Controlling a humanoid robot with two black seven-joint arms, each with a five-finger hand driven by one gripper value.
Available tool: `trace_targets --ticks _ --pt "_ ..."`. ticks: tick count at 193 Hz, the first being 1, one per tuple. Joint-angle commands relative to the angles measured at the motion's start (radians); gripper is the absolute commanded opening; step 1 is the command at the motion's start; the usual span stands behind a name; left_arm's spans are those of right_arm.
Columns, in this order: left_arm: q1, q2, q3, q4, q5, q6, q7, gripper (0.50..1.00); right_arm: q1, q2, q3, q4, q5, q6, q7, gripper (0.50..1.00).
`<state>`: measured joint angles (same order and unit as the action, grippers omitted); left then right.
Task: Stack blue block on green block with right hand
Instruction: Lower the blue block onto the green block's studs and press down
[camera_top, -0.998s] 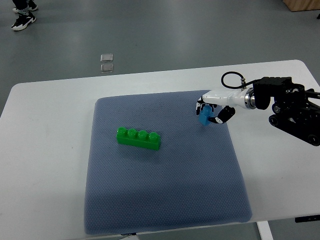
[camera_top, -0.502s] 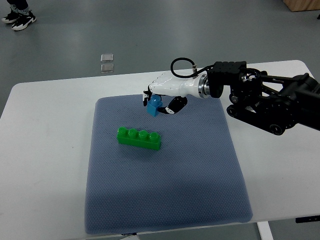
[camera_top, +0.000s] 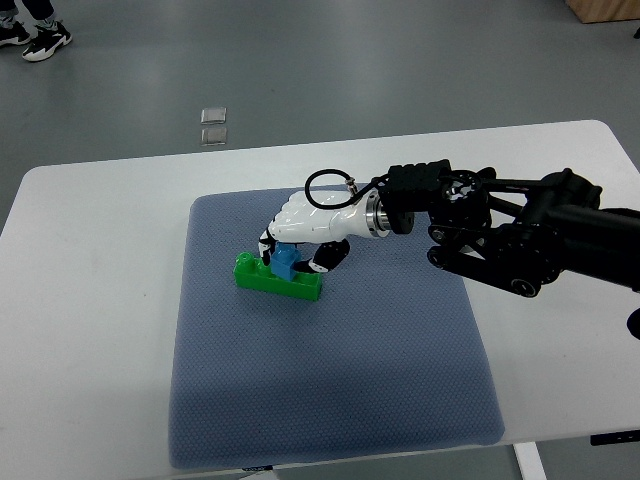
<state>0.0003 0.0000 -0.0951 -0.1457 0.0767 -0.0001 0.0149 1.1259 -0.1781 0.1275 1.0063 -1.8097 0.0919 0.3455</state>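
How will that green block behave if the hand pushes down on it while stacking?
The green block looks like rigid plastic, so it should not flex. It lies long and flat on the textured mat, so it probably won't tip or slide much. It likely is light.

Even bright overhead light, soft shadows, sharp.

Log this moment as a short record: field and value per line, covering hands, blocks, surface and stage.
right hand: shut on the blue block, arm in from the right edge
left hand: not in view
blue block: over the middle of the green block, at its studs; seating cannot be told
green block: flat on the mat, long side roughly left to right
mat: grey-blue, on the white table
stage: placing, not yet released
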Motion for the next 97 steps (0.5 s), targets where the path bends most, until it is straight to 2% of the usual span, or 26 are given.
trace_targets --ticks 1,97 --pt "0.0 0.0 0.0 0.0 0.0 0.0 -0.001 1.0 0.008 0.0 0.0 -0.005 0.0 0.0 0.0 0.523" --pt "0.0 0.0 0.0 0.0 0.0 0.0 -0.001 1.0 0.006 0.003 -0.006 -0.005 0.0 0.0 -0.005 0.523"
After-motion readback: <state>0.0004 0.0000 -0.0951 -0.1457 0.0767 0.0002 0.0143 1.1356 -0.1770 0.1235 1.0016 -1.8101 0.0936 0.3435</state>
